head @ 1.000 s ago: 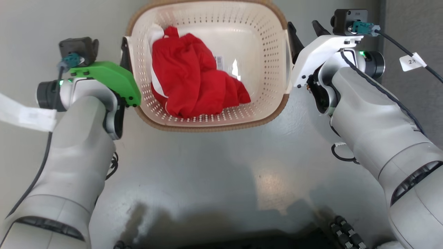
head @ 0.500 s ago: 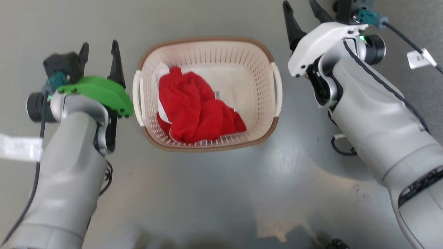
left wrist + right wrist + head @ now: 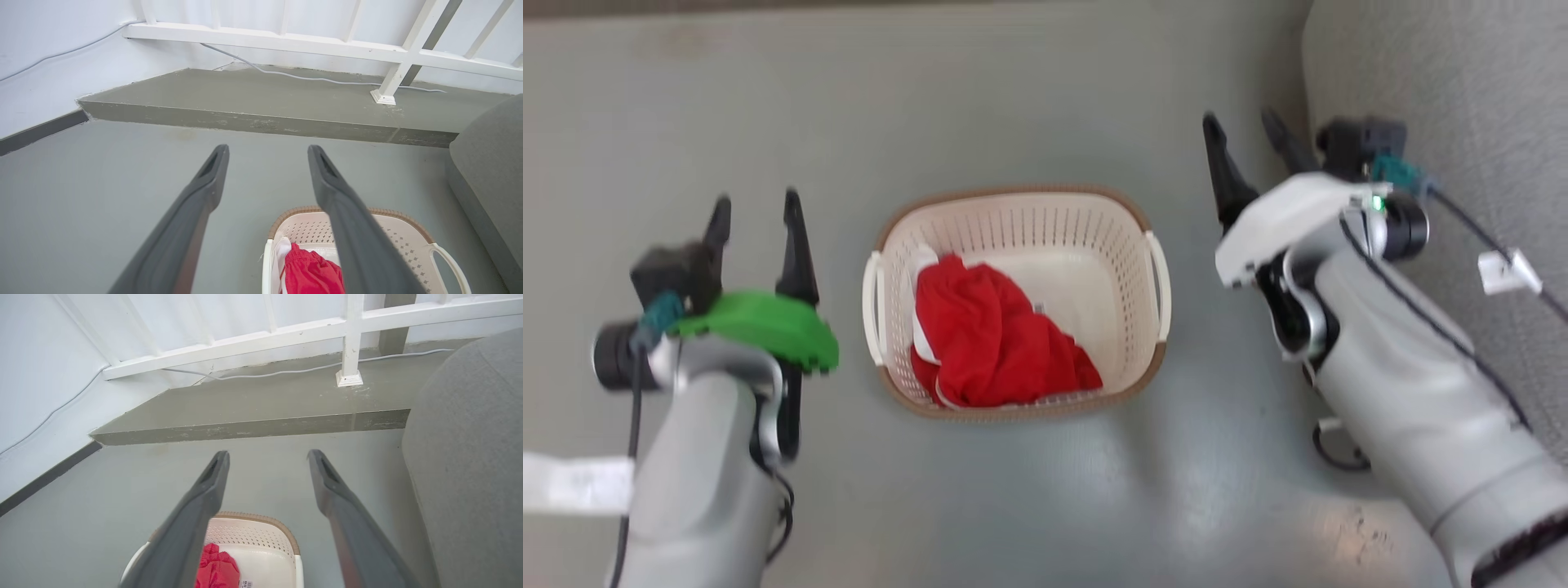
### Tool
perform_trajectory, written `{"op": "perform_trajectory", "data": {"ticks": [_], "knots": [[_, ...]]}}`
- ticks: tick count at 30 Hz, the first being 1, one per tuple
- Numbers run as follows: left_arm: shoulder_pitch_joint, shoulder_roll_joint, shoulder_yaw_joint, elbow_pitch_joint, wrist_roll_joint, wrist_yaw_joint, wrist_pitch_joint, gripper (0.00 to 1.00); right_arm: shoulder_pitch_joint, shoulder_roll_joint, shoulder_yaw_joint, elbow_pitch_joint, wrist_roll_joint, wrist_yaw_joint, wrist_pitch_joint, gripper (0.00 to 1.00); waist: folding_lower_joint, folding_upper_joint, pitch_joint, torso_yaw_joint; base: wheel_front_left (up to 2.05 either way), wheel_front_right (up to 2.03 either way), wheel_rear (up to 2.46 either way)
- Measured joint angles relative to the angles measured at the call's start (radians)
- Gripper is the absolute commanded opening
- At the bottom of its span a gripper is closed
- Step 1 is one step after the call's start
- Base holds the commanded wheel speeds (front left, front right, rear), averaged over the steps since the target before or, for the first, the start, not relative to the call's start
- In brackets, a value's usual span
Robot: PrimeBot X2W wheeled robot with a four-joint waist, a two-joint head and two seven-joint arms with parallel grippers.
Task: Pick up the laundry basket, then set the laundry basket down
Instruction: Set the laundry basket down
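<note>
A: Both pincers, at the side handles [image 3: 874,306] a second ago, now stand clear of them.
B: Layout?
A: Laundry basket [image 3: 1013,194] upright on the floor [image 3: 1013,98], grey sofa [image 3: 1462,98] to its right. Left pincer [image 3: 756,202] and right pincer [image 3: 1241,119] flank it, both wide, empty.
B: Risk?
A: Right arm looks near the sofa; swinging outward may brush it. Wrist views add the white railing [image 3: 286,41]; head view gives both handles.
</note>
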Motion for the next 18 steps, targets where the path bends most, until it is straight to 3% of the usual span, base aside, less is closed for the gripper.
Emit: {"op": "perform_trajectory", "data": {"ticks": [18], "knots": [[0.361,-0.015,0.087,-0.209,0.075,0.009,0.0,1.0,0.377,0.004,-0.136,-0.218,-0.133,-0.011,0.0,1.0,0.0,0.0,-0.241,0.001,0.0,0.0,0.0]]}}
